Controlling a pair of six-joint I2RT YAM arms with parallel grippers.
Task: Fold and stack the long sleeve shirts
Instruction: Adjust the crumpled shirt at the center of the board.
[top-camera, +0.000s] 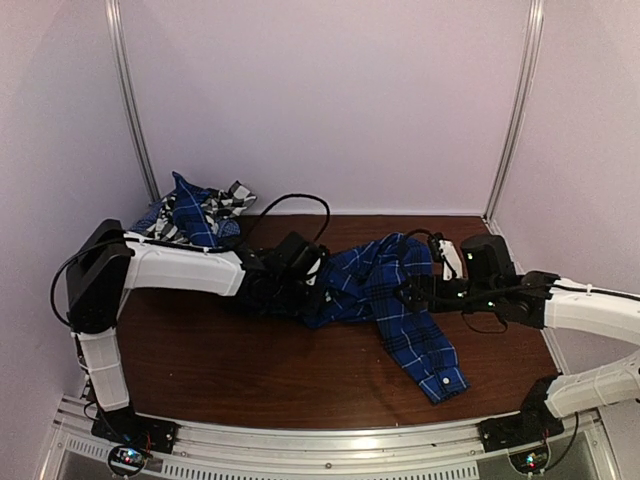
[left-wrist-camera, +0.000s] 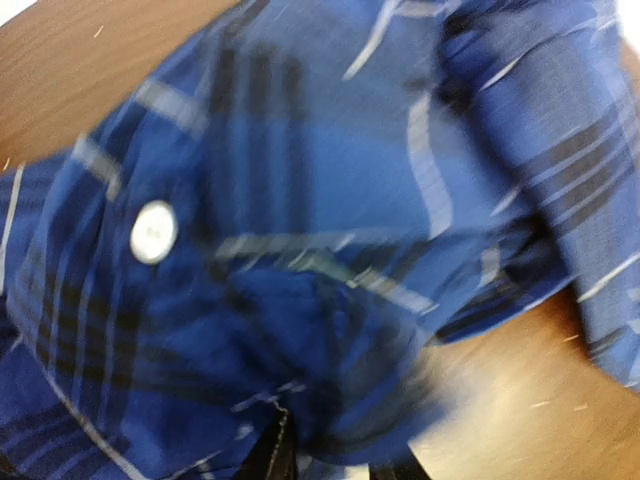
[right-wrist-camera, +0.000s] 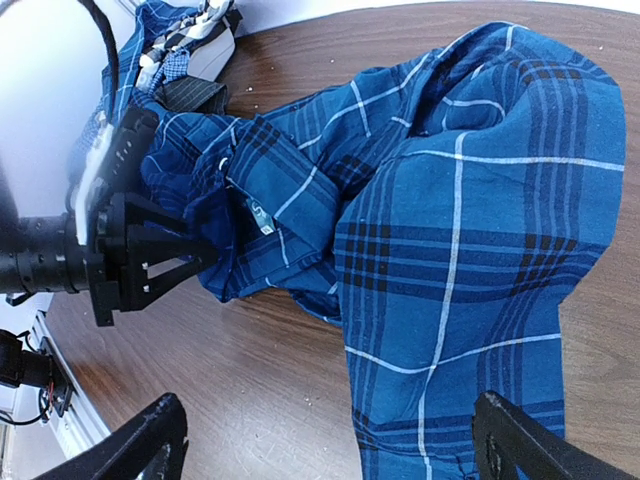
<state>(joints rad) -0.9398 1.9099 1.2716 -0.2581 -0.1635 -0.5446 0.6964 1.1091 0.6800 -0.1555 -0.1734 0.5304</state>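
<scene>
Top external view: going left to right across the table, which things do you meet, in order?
The pile of other shirts → left gripper → royal-blue plaid shirt → right arm. The right gripper hangs over the plaid shirt, so it is left out.

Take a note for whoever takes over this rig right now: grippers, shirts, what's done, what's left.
The left gripper pinches an edge of the blue shirt.
The right gripper is open over that shirt, holding nothing.
The blue shirt lies crumpled mid table; the other shirts are heaped at the far left corner.
Done: nothing folded or stacked.
Left: fold every shirt, stack them.
</scene>
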